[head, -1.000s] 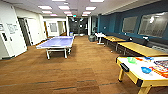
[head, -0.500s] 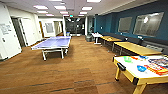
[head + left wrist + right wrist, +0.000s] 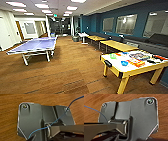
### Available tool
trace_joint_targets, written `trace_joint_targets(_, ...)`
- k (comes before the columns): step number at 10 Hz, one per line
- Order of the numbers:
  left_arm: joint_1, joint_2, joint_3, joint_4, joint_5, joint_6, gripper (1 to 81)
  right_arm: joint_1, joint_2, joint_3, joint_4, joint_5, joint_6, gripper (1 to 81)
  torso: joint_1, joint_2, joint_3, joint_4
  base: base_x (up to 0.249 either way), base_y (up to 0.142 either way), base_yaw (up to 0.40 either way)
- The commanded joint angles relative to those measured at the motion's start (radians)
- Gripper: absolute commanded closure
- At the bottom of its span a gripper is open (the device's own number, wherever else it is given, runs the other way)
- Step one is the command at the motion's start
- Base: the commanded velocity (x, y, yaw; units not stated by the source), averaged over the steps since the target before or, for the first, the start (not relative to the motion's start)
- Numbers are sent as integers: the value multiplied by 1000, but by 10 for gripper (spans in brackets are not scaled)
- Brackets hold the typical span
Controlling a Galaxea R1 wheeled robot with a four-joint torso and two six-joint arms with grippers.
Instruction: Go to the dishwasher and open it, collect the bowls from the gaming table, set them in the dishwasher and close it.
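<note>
- Floor [image 3: 75, 72] of brown wood planks runs the length of a long room, under rows of lit ceiling panels [image 3: 42, 5].
- The gaming table [image 3: 117, 66] stands at the right of the head view, white-topped with pale yellow edging and yellow legs, one short end turned toward the camera.
- On its top, a green bowl [image 3: 113, 56] sits near the far long edge, close to the near short end.
- A blue bowl [image 3: 124, 63] lies close to the green one, nearer the table's near long edge; the two are apart.
- Colourful board-game sheets [image 3: 137, 59] cover the middle of the top, and dark and red pieces [image 3: 156, 59] lie toward the far short end; what they are is too blurred to tell.
- A blue table-tennis table [image 3: 35, 46] stands well apart, at the left of the room.
- Plain yellow tables [image 3: 118, 45] line the teal wall [image 3: 92, 23] beyond the gaming table, beneath framed windows [image 3: 126, 23].
- A dark bin [image 3: 75, 38] stands on the floor farther down the room.
- Both wrist views look down on the wood planks past the robot's own dark plates; a thin blue cable [image 3: 58, 118] crosses the left one.
- Whether the left or the right gripper's fingers are apart or together cannot be told.
</note>
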Motion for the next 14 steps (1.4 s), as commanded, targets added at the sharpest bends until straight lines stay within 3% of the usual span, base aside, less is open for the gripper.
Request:
trace_joint_targets(1,-37,-6,2,8,44,0,10,48,1,0,2,-53,0,10,0,0,0,0,0,-300,0)
trace_joint_targets(6,-34,-6,2,0,35,0,10,50,35,-61,4,-62,3,10,0,0,0,0,0,0,-400)
trace_joint_targets(14,-34,-9,4,5,36,0,10,50,38,-64,5,-59,3,10,0,0,0,0,0,0,-400)
